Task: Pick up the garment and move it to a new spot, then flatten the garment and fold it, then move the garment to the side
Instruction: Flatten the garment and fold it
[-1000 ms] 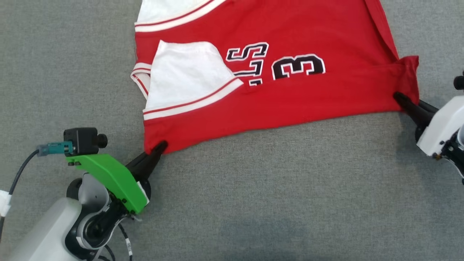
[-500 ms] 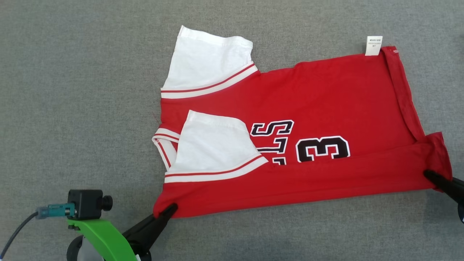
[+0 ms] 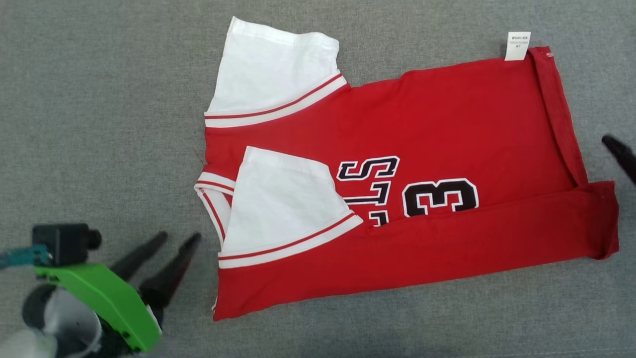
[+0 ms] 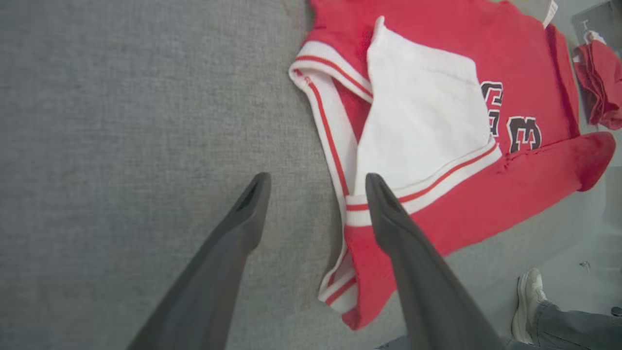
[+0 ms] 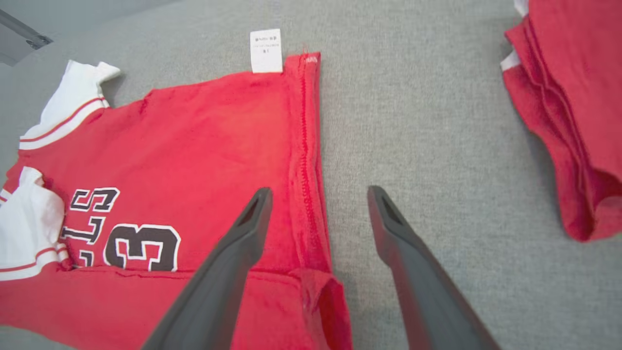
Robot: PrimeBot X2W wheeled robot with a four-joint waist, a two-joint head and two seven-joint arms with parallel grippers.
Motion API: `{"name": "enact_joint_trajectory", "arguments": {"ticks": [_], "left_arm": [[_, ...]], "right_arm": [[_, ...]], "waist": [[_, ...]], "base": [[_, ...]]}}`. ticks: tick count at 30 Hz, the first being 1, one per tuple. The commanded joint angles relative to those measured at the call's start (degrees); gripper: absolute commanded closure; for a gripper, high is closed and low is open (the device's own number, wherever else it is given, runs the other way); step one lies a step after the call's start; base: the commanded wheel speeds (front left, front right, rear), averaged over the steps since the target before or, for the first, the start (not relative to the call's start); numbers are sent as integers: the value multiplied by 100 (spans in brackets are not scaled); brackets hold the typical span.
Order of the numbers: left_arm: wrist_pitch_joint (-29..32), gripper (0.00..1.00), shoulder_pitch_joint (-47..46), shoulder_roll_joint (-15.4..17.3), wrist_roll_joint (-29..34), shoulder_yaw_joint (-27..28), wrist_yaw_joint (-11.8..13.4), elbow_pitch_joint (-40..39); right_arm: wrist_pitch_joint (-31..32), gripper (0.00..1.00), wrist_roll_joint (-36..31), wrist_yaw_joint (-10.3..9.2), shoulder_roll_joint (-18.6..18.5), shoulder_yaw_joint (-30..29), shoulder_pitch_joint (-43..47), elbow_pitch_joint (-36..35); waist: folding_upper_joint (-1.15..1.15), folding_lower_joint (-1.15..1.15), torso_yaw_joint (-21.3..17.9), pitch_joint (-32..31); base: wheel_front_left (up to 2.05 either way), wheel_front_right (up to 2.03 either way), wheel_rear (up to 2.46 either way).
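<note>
In the head view, the red garment (image 3: 422,124) is seen lying flat on the grey cloth surface (image 3: 99,99), its near edge folded over and one white sleeve (image 3: 283,204) laid across the chest. A white label (image 3: 517,45) is shown at its far right corner. The left gripper (image 3: 180,235) is held just beside the garment's near left corner, jaws spread wide and empty. At the right edge a single dark fingertip (image 3: 618,150) is visible, apart from the cloth.

In the left wrist view, the left gripper (image 4: 316,179) is seen open; one finger is drawn over the garment's (image 4: 486,218) collar edge, though contact cannot be judged. A person's shoe (image 4: 529,291) is caught at the lower right.

In the right wrist view, the right gripper (image 5: 319,192) is shown wide and empty above the garment's (image 5: 194,146) hem, with a pile of red cloth (image 5: 573,121) well apart.
</note>
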Motion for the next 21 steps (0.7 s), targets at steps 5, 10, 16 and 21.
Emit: {"name": "enact_joint_trajectory", "arguments": {"ticks": [5, 10, 16, 21], "left_arm": [[437, 0, -1573, -45, 168, 297, 26, 217], [907, 0, -2836, -453, 261, 119, -119, 935], [1591, 0, -4113, -766, 208, -105, -491, 2134], [2209, 0, -4653, -803, -204, -55, -719, 2546]], "right_arm": [[6, 0, -749, 3, 404, 232, -1584, 462], [44, 0, -1137, 2, 648, 693, -2631, 1078], [49, 0, -1438, 2, 952, 1408, -3676, 1983], [95, 0, -1325, 2, 923, 1798, -4085, 2340]], "waist": [[0, 0, -36, 501], [0, 0, -95, 825], [0, 0, -310, 1103], [0, 0, -435, 1295]], "base": [[0, 0, 0], [0, 0, 0], [0, 0, 0], [0, 0, 0]]}}
